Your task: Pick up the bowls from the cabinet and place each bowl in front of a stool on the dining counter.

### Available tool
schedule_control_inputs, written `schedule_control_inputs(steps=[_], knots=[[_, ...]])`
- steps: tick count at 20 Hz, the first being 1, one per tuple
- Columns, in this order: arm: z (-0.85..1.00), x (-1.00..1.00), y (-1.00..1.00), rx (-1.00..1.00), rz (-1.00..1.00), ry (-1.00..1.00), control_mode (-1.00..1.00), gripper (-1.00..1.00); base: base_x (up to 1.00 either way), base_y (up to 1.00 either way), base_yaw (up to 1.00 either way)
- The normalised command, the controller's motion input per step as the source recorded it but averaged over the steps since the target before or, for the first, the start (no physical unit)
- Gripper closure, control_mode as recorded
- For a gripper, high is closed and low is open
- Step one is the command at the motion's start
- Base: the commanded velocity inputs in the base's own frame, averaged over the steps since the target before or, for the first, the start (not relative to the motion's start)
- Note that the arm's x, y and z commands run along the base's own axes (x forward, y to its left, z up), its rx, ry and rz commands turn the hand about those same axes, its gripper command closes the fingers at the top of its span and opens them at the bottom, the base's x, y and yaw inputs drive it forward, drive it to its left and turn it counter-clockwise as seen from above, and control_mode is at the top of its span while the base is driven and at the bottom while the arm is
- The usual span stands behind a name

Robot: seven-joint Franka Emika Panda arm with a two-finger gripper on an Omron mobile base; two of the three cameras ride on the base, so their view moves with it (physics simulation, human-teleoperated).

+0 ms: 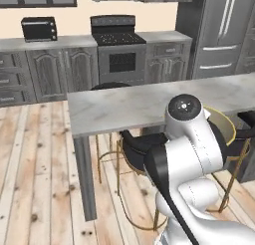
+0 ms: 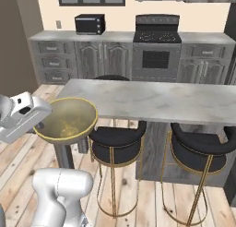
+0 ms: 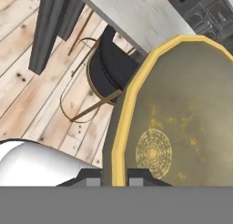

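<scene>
A tan-olive bowl [image 2: 69,120] with a golden rim hangs in the air, level with the near left corner of the dining counter [image 2: 161,99]. My gripper [image 2: 40,125] is shut on the bowl's near rim, and in the hand view the gripper [image 3: 114,180] pinches that rim of the bowl [image 3: 182,118]. From the left base view the bowl [image 1: 222,123] peeks out behind my arm. Two stools [image 2: 117,138] [image 2: 203,145] with black seats and gold legs stand tucked under the counter [image 1: 124,107]. One stool [image 3: 107,68] lies below the bowl. The cabinet is out of view.
A stove [image 2: 156,46] and grey base cabinets [image 2: 92,60] line the far wall, with a black toaster oven [image 2: 90,24] on their top. A fridge [image 1: 224,30] stands at the right. Wooden floor [image 1: 35,164] spreads to the left of the counter's leg [image 1: 85,177].
</scene>
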Motion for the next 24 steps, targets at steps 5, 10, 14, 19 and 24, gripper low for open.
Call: schedule_control_inputs(steps=[5,10,14,19,24], knots=[[0.00,0.00,0.00,0.00,0.00,0.00,1.00,1.00,0.82,0.00,0.09],[0.00,0.00,0.00,0.00,0.00,0.00,1.00,1.00,0.74,-0.14,0.09],[0.00,0.00,0.00,0.00,0.00,0.00,1.00,1.00,0.23,-0.38,0.02],[0.00,0.00,0.00,0.00,0.00,0.00,1.00,1.00,0.12,-0.16,0.00],[0.00,0.00,0.00,0.00,0.00,0.00,1.00,1.00,0.12,-0.14,-0.01]])
